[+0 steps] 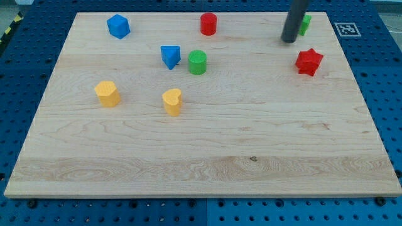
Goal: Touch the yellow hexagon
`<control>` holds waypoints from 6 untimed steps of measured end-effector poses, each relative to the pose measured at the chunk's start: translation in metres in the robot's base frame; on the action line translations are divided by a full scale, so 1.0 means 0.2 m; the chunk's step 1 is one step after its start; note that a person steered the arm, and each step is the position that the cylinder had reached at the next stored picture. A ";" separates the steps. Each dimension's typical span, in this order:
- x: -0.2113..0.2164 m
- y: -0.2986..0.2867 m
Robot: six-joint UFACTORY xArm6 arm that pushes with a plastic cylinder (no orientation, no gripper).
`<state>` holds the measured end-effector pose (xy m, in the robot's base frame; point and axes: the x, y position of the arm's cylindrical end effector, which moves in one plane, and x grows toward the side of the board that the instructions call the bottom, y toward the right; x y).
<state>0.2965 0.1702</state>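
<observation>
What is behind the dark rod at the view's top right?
A green block sits just behind the rod, showing only to the right of it. Its left part is covered, so its shape cannot be made out. My tip rests on the wooden board.

A blue cube and a red cylinder sat near the wooden board's top edge. A blue triangle stood just beside a green cylinder, a red star lay at the view's right, and a yellow heart lay mid-left.

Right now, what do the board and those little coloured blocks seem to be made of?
The board looks like pale wood: grain lines, plank seams and a small dark knot show, with a matte finish. The blocks, such as the yellow hexagon and red star, look like solid-coloured plastic or painted wood; I cannot tell which.
</observation>
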 end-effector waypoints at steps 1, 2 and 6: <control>0.16 -0.09; 0.42 -0.09; 1.33 -0.45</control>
<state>0.5621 0.0798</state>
